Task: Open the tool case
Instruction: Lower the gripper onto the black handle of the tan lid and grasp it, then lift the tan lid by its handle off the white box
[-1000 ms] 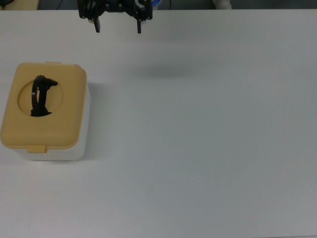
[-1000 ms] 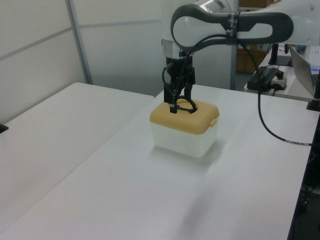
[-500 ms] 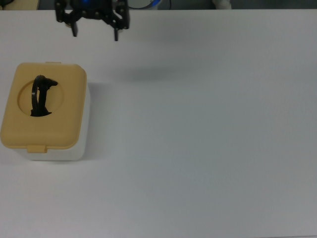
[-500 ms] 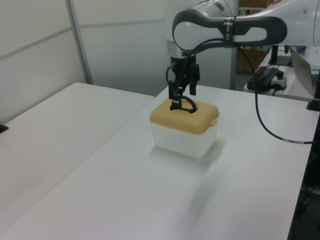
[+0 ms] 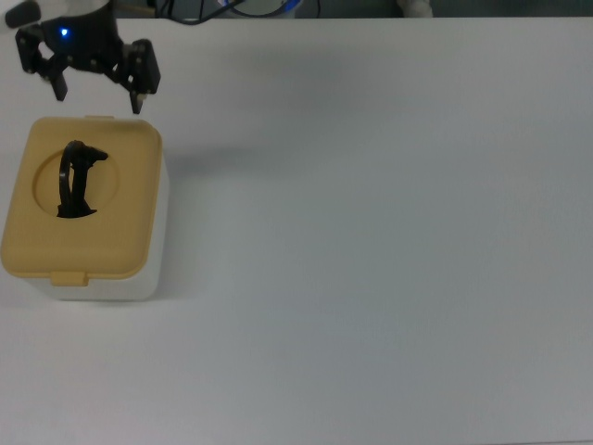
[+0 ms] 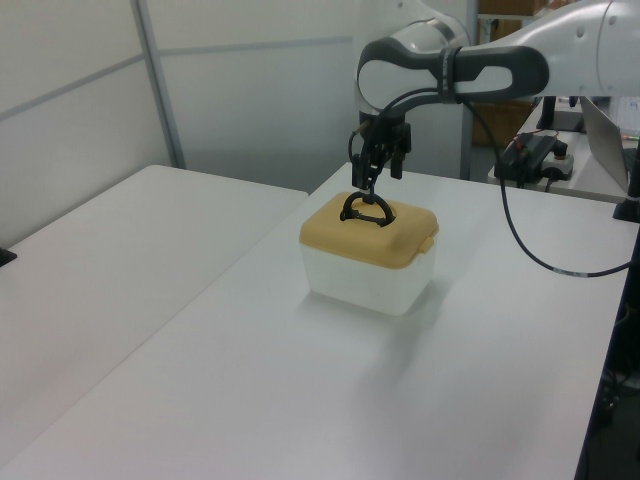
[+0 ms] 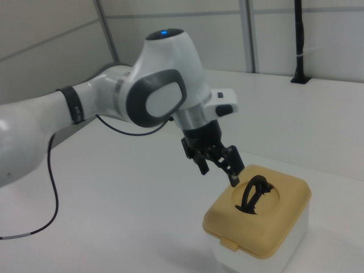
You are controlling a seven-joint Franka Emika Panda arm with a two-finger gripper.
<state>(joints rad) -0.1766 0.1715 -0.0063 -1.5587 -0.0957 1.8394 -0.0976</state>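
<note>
The tool case (image 5: pixel 111 232) is a white tub with a tan-yellow lid, standing at the top view's left. Its black handle (image 5: pixel 76 178) stands up from the lid's round recess, and a small latch tab (image 5: pixel 69 277) sits on the lid's near edge. The lid is down. My gripper (image 5: pixel 99 93) hangs open just past the case's far edge in the top view, with nothing between its fingers. In the left view the gripper (image 6: pixel 379 173) hovers above the handle (image 6: pixel 366 209). In the right view the gripper (image 7: pixel 219 172) is above and to the left of the case (image 7: pixel 261 224), not touching it.
The case stands on a white table (image 5: pixel 371 260). A black cable (image 6: pixel 520 220) trails from the arm on the left view's right, near equipment on a side table (image 6: pixel 535 155). A black post (image 7: pixel 298 40) stands far back in the right view.
The gripper has travelled toward the top view's left, from near the middle of the far edge to just beyond the case. It stays open. The case has not moved.
</note>
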